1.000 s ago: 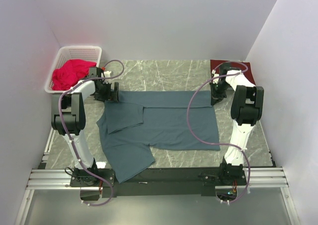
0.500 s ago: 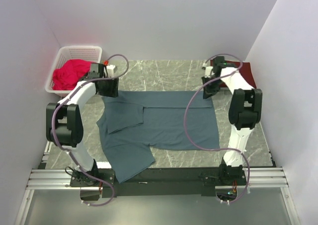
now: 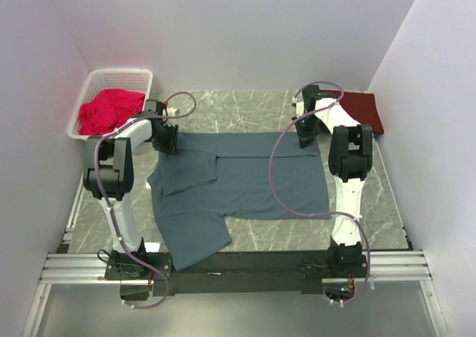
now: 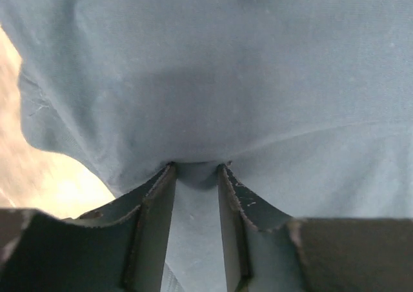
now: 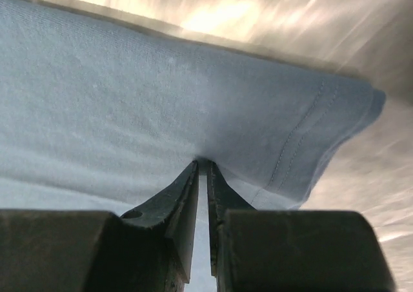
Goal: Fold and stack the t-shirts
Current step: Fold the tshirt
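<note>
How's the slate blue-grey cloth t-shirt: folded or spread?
Partly folded: slate blue-grey cloth t-shirt has one sleeve folded over its body, rest spread flat.

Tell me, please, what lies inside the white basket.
A bunched red cloth lies in the basket; whatever is beneath it, and most of the basket's floor, is covered.
</note>
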{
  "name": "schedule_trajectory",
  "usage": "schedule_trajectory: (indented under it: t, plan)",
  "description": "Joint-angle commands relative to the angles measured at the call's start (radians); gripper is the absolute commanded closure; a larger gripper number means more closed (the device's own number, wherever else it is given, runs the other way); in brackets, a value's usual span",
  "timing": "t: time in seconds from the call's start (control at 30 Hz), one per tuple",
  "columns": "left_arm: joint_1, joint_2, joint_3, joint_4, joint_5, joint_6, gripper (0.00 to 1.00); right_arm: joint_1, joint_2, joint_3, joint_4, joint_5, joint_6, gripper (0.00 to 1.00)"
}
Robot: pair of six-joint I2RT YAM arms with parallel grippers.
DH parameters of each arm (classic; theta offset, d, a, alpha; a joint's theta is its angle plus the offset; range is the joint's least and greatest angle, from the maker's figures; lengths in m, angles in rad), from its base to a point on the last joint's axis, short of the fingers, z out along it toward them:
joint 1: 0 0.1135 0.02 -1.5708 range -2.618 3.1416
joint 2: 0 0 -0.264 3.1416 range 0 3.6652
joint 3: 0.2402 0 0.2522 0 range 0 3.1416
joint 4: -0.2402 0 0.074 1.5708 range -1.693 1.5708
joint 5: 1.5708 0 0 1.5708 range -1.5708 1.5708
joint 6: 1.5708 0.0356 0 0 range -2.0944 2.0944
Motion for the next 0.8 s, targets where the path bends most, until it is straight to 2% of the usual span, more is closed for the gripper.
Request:
schedule_trajectory:
  t: [0.0,0.17,0.27,0.33,0.37,0.4,0.47,0.5,0.57,0.6,0.67,0.77]
  plan:
    - [0.001,0.104,0.118,0.022,-0.048,-0.007,0.62,-0.010,0.088,0.127,0.036,0.110,-0.022,0.83]
    - [0.022,0.250,0.300,-0.016,-0.016,-0.021,0.63,-0.013,0.196,0.357,0.022,0.146,-0.019,0.82]
    - [0.027,0.230,0.383,-0.044,0.051,-0.004,0.50,-0.013,0.211,0.434,0.010,0.126,-0.027,0.77]
    - [0.027,0.167,0.360,-0.030,0.144,0.027,0.34,-0.010,0.150,0.429,-0.004,0.051,-0.033,0.67]
    - [0.027,0.084,0.343,-0.025,0.180,0.059,0.27,-0.010,0.114,0.380,-0.008,0.016,-0.041,0.63]
    - [0.026,0.037,0.305,-0.025,0.215,0.079,0.13,-0.010,0.016,0.340,-0.010,-0.029,-0.050,0.56]
    - [0.026,-0.093,0.262,-0.054,0.310,0.154,0.01,-0.002,-0.156,0.178,0.016,-0.095,-0.085,0.49]
    - [0.027,-0.135,0.213,-0.074,0.338,0.174,0.01,0.001,-0.210,0.124,0.022,-0.110,-0.105,0.42]
    - [0.029,-0.262,0.147,-0.105,0.393,0.235,0.01,0.009,-0.337,-0.005,0.007,-0.138,-0.157,0.38]
    - [0.029,-0.305,0.066,-0.109,0.407,0.255,0.01,0.009,-0.374,-0.047,-0.007,-0.149,-0.180,0.36]
    - [0.032,-0.433,-0.017,-0.132,0.465,0.336,0.01,0.009,-0.443,-0.190,-0.022,-0.161,-0.235,0.35]
    - [0.042,-0.617,-0.186,-0.114,0.482,0.379,0.01,0.006,-0.612,-0.403,0.012,-0.146,-0.309,0.34]
